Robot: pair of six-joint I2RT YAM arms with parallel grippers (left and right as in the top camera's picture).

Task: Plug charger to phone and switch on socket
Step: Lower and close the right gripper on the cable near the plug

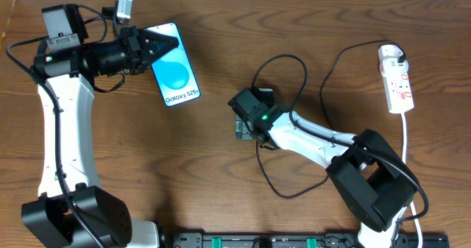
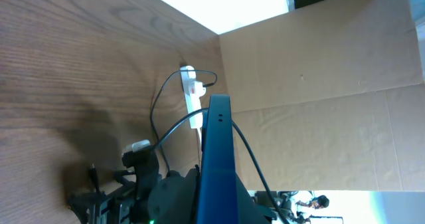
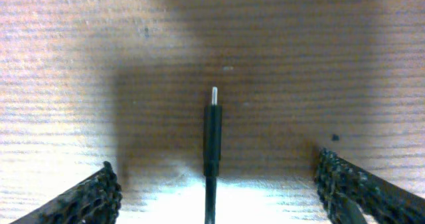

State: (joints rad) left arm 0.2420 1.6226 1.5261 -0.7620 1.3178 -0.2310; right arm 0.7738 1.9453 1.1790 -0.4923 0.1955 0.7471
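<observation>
While the charger [image 3: 212,127] lies on the surface [image 3: 80,51], centred between the wide-open, empty jaws of the right gripper [image 3: 217,169], its long axis runs straight ahead; the left gripper [image 1: 152,48] clamps the phone [image 1: 176,75], well apart.

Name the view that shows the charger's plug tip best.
Right wrist: the plug tip lies sharp and central between open fingers. Overhead shows only the cable; the right gripper hides the tip. Left wrist: distant cable only.

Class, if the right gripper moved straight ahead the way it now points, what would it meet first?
Probably the charger, lying between the right gripper's open fingers, with the table right beneath; depth is unclear.
</observation>
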